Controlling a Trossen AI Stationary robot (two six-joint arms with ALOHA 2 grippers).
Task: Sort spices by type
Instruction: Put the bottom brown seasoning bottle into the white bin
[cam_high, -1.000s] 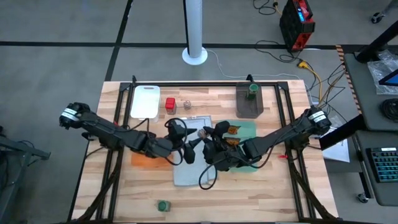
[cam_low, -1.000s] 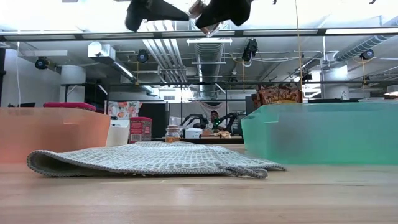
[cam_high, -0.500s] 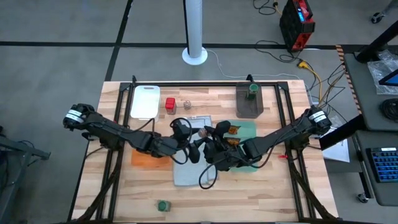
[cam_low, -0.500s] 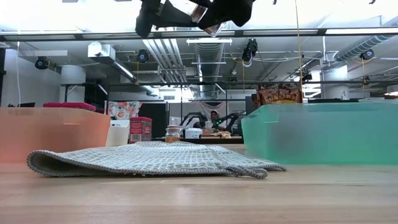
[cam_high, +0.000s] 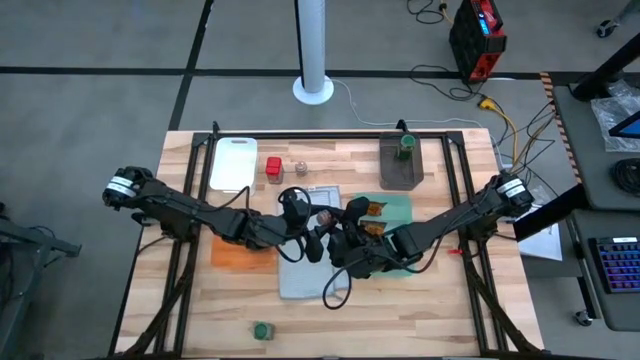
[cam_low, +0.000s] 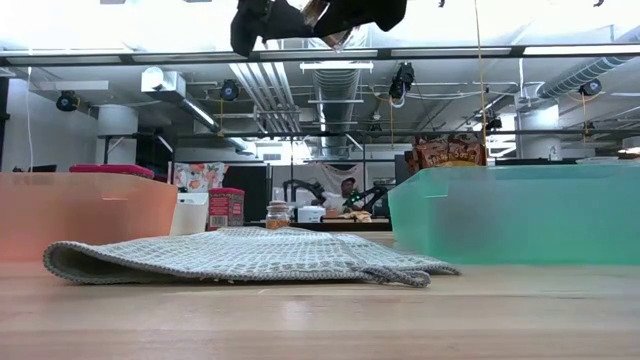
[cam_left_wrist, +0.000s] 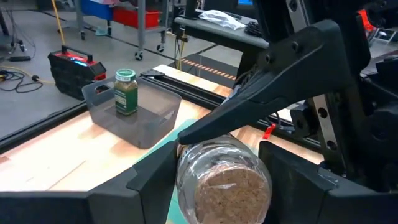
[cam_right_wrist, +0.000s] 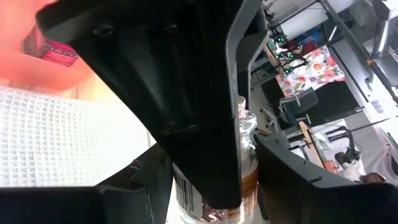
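Two grippers on one jar right now — looks like a mid-air handover above the grey cloth (cam_high: 305, 275). The left gripper (cam_high: 318, 240) and right gripper (cam_high: 336, 232) meet nose to nose over the cloth's upper half, and between them is a clear shaker (cam_left_wrist: 222, 180) of red-brown spice. From the left wrist view its own two fingers sit either side of the shaker's base, still part open, and the other arm's dark finger reaches over the top. The right wrist view shows the same shaker (cam_right_wrist: 242, 168) pinched between that arm's fingers, label showing. So only the right claw looks closed on it, which I'd guess is the moment just before one lets go.

Why pass it at all? My guess is reach: the other shaker (cam_high: 300, 167) stands beyond the cloth's far edge, just beside a red box (cam_high: 274, 169) and the white board (cam_high: 234, 163), which is more the left arm's side.

Rest of the spices relative to the cloth: a green-topped jar (cam_high: 407, 143) sits upright in the dark bin (cam_high: 400, 175) off past its far right corner, another green-topped jar (cam_high: 261, 329) stands alone on the near side, and two orange-brown packets lie in the green bin (cam_high: 402, 208) touching its right edge. The orange bin (cam_high: 240, 257) is on its left.
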